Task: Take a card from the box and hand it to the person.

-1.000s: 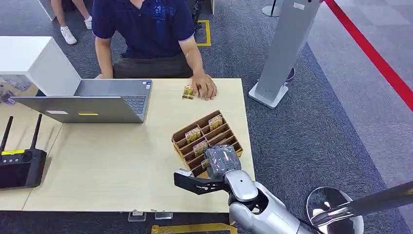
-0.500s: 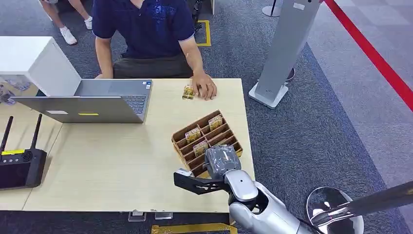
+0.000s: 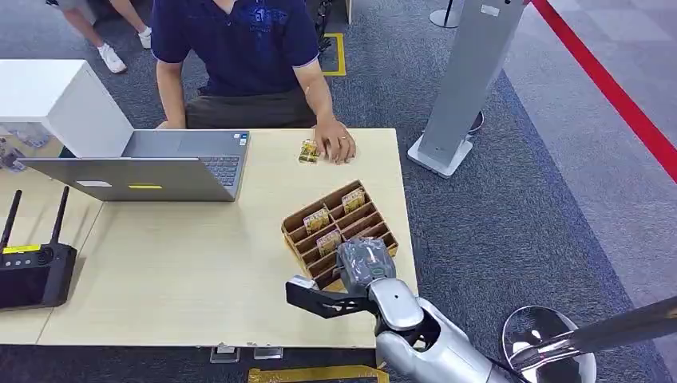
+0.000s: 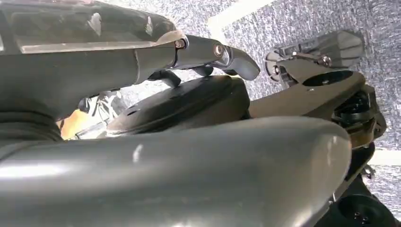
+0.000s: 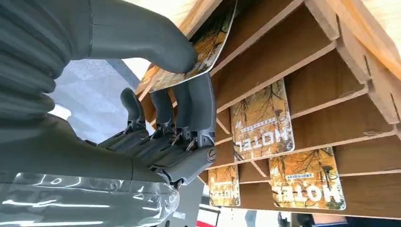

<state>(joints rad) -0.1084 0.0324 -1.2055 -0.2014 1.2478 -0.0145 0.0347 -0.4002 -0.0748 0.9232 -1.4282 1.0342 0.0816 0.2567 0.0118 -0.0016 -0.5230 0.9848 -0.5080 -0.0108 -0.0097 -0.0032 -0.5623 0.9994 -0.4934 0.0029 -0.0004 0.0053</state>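
Here the right hand (image 5: 156,109) is pinching a card (image 5: 198,49) between thumb and fingers at the near end of the slotted box (image 3: 339,227), probably to lift it clear of its slot. Across the table, the person's hand (image 3: 335,148) is resting by another card. The left hand (image 4: 198,52) is open.

Office/demo hall: grey carpet (image 3: 511,207), desk (image 3: 199,271) w/ laptop (image 3: 152,167), red barrier belt (image 3: 615,88).

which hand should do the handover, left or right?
Right. The right hand already pinches a card at the box, near the person. The left hand hangs over the floor.
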